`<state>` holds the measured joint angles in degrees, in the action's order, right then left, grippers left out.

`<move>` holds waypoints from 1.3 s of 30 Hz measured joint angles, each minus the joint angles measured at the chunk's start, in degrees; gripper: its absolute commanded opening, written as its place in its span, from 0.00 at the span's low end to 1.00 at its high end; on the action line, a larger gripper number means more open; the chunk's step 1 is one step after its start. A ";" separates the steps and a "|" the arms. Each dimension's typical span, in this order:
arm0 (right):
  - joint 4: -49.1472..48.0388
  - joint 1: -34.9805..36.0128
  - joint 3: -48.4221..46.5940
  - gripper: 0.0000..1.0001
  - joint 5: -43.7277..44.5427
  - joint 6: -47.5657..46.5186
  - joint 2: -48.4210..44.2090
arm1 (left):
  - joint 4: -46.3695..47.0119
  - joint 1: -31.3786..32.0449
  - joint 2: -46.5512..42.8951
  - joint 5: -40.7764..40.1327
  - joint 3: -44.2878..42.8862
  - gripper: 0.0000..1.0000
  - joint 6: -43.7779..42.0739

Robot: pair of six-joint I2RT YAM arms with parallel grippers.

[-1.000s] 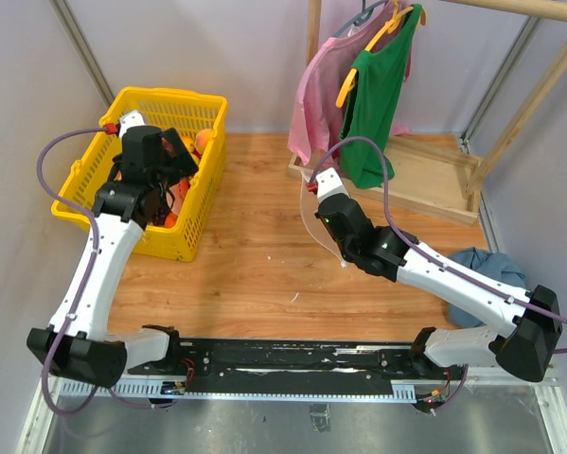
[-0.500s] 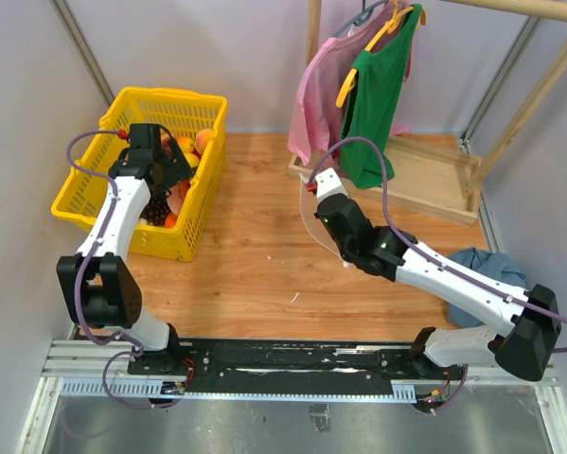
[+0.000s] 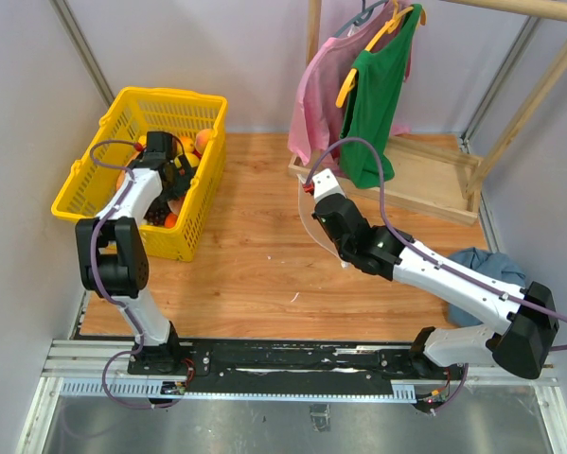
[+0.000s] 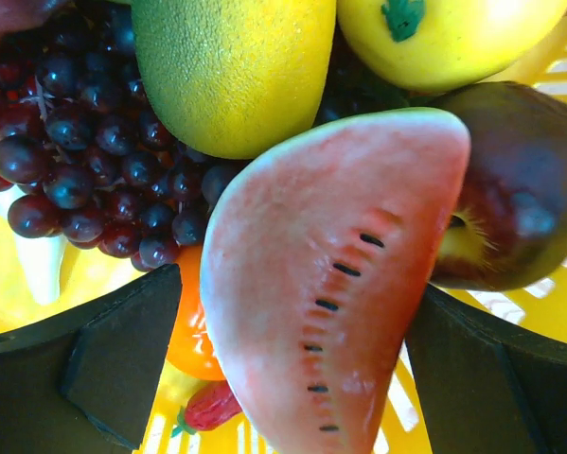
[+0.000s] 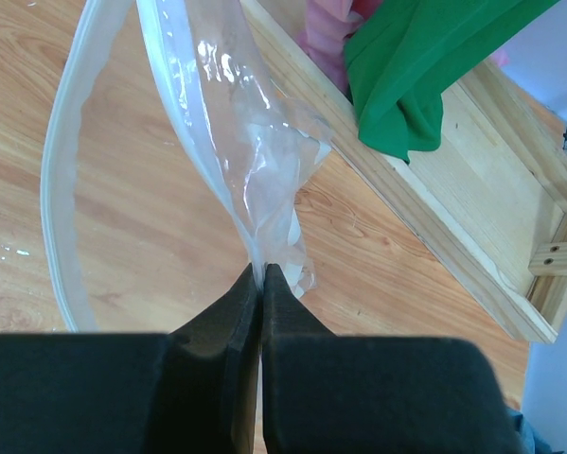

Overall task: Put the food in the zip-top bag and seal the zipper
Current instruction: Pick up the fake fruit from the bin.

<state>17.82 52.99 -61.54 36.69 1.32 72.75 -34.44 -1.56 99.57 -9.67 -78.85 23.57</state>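
Dropping into basket (image 3: 169, 95), left end effector (image 4: 297, 378) straddles watermelon slice (image 4: 330, 284) (bag (image 5: 255, 151) still pinched).

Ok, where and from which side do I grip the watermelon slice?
From above, where the open left gripper straddles it: pinch the watermelon slice across its narrower end, curved rind edge to straight edge. It lies topmost, flat face up, likely free.

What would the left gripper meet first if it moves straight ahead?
Most likely the watermelon slice, centred between its open fingers; depth is hard to judge.
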 measured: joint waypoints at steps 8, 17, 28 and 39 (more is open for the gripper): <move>-0.11 0.02 0.00 0.01 -0.72 0.00 0.00 | -0.17 -0.13 1.97 -0.07 0.02 0.92 -0.37; -0.44 0.02 0.02 0.01 -0.74 0.02 -0.26 | 0.04 -0.13 1.88 2.25 1.40 0.55 -0.98; -1.07 0.39 0.24 0.01 -1.20 0.00 -2.03 | -0.37 -0.13 -9.38 2.32 2.82 0.35 -1.11; -1.92 1.44 0.44 0.01 -2.62 -0.11 -2.25 | -0.48 -0.13 -22.53 3.23 2.82 0.24 -1.09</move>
<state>15.90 54.43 -61.10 34.06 1.21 70.50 -34.92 -1.69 77.03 -6.44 -76.03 22.48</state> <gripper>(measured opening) 0.016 0.654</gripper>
